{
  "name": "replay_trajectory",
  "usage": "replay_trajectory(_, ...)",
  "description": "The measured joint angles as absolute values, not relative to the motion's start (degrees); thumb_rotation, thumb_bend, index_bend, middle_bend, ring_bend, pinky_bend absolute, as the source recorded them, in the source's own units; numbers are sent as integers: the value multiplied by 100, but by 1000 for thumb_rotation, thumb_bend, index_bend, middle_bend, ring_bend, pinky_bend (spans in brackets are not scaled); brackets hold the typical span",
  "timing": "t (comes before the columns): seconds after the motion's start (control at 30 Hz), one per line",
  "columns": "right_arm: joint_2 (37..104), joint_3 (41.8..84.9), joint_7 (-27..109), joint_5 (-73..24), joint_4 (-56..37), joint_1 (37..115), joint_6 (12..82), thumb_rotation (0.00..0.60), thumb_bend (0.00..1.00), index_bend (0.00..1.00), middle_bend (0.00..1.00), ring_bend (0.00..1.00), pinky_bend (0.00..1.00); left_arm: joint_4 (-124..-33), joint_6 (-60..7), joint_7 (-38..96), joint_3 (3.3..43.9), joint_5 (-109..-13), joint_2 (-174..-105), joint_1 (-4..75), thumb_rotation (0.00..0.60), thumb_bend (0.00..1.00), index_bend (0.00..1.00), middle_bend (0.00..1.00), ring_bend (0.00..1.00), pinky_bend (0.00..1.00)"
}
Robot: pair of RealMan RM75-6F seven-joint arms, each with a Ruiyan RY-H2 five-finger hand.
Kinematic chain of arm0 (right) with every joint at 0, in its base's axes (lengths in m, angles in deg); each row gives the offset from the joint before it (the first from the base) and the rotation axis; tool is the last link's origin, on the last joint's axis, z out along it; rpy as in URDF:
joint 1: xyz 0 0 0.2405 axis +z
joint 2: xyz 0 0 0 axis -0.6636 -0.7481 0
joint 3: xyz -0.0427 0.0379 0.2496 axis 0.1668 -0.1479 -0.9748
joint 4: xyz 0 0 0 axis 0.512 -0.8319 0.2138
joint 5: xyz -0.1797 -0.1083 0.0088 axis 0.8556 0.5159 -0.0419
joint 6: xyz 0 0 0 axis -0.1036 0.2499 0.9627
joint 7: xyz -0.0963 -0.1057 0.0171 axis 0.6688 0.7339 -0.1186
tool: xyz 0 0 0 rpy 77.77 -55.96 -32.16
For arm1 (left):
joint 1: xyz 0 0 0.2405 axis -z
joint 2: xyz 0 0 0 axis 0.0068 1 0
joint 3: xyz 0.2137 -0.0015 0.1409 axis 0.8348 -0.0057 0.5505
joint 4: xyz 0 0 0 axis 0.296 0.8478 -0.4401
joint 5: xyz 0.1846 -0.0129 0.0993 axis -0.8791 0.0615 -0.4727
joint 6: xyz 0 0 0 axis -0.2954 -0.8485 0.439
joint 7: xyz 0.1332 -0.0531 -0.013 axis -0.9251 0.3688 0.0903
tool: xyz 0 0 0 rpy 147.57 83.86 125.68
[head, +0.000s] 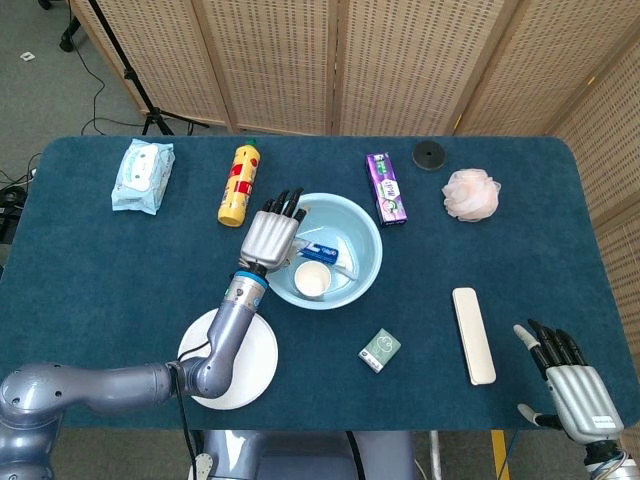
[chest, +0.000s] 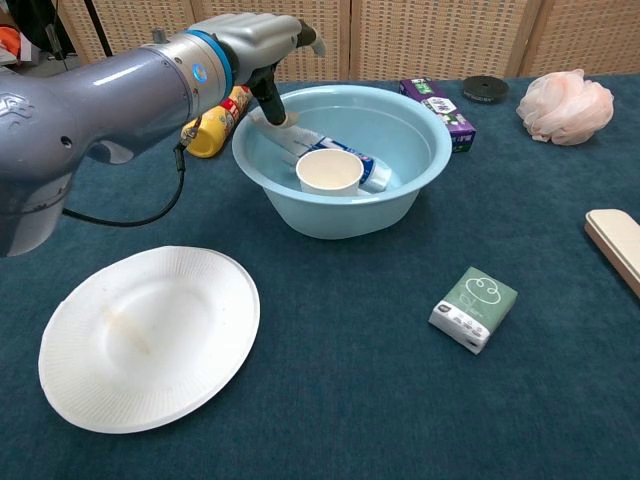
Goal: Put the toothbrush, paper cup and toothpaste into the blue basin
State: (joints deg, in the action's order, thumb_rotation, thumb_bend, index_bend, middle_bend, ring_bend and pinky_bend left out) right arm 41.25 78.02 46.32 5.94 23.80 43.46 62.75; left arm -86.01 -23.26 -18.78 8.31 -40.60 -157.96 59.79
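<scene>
Lying inside the blue basin (chest: 420, 170), the toothpaste (chest: 345, 160) tube slanted down from the rim, its blue-and-white printed skin glossy, just behind the paper cup (chest: 329, 172). That cup stood upright in the basin, a plain cream cylinder with a rolled rim, touching the tube. Of the toothbrush I could not make out a clear shape under the hand. The basin itself was a smooth, round pale-blue plastic bowl with a gently flared wall.

Over the basin's rim, on the side nearest the yellow bottle (head: 239, 184), the left hand (head: 272, 231) hovered, metallic grey with dark fingertips, fingers spread and holding nothing, its grey forearm running back over the ribbed white paper plate (chest: 150, 335) in front of the basin. The right hand (head: 568, 378) sat well away from the basin at the table's near corner, fingers (head: 548, 343) fanned apart, empty.

Beyond the basin lay a purple box (head: 386, 188) and a black disc (head: 429, 155); a frilly pink bath puff (head: 471, 194) sat further off. A small green packet (chest: 473, 308) and a cream oblong case (head: 473, 334) lay nearer the robot, and a soft wipes pack (head: 144, 174) beyond the bottle.
</scene>
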Motion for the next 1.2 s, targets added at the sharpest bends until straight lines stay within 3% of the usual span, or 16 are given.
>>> replay_trajectory(0.17, 4122, 7821, 4667, 662, 2408, 4332, 6315, 600, 104, 0, 0, 0, 0, -8903, -2365, -1808, 905, -4005, -15504, 5898, 600, 258, 0, 0, 0, 79)
replay_trajectory(0.53, 4099, 7846, 4725, 793, 2460, 4278, 6457, 600, 104, 0, 0, 0, 0, -10263, -2611, -1629, 1144, -3925, -14437, 5422, 600, 258, 0, 0, 0, 78)
replay_trajectory(0.87, 4043, 7884, 4819, 1003, 2562, 4161, 6710, 600, 104, 0, 0, 0, 0, -12294, -2911, -918, 2048, -4311, -12451, 4181, 600, 269, 0, 0, 0, 78)
replay_trajectory(1.2, 4099, 7883, 5065, 1012, 2615, 4139, 6691, 600, 104, 0, 0, 0, 0, -12451, -3513, 187, 3150, -6345, -11709, 2786, 600, 279, 0, 0, 0, 78)
